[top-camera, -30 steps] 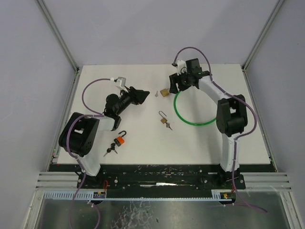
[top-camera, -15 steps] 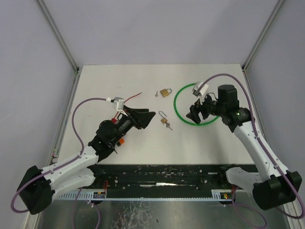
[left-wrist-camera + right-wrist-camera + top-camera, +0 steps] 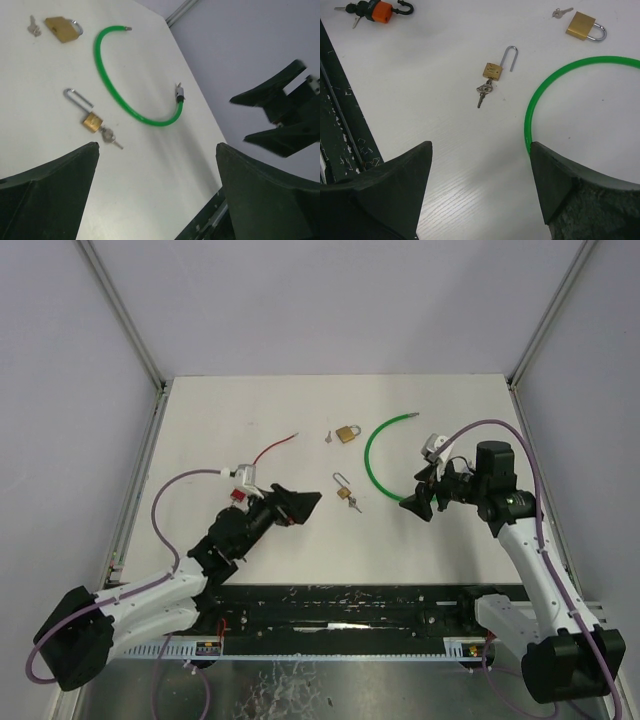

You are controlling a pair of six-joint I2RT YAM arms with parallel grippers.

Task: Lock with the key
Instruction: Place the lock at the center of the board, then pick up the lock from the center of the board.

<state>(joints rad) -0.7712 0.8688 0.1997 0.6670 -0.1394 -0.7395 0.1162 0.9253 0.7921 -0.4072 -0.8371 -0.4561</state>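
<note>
Held wide and empty, the left pincer (image 3: 308, 506) and right pincer (image 3: 412, 506) are judged mid-approach; next the open padlock (image 3: 493, 70) must be steadied, its key (image 3: 484, 92) turned

White counter (image 3: 450, 540), matte, with faint wood grain visible in the wrist views. Plain pale lavender-grey panels on three sides: back wall (image 3: 330, 300), left wall (image 3: 50, 420), right wall (image 3: 600, 440). Aluminium frame posts slant up from both back corners: left post (image 3: 121, 310), right post (image 3: 551, 310). Metal rail (image 3: 132, 500) along the counter's left edge. Black strip (image 3: 300, 612) at the near edge, scuffed with white marks. White slotted duct (image 3: 330, 648) below it, then a shiny metal sheet (image 3: 330, 690). Light is even and diffuse, shadows soft.
</note>
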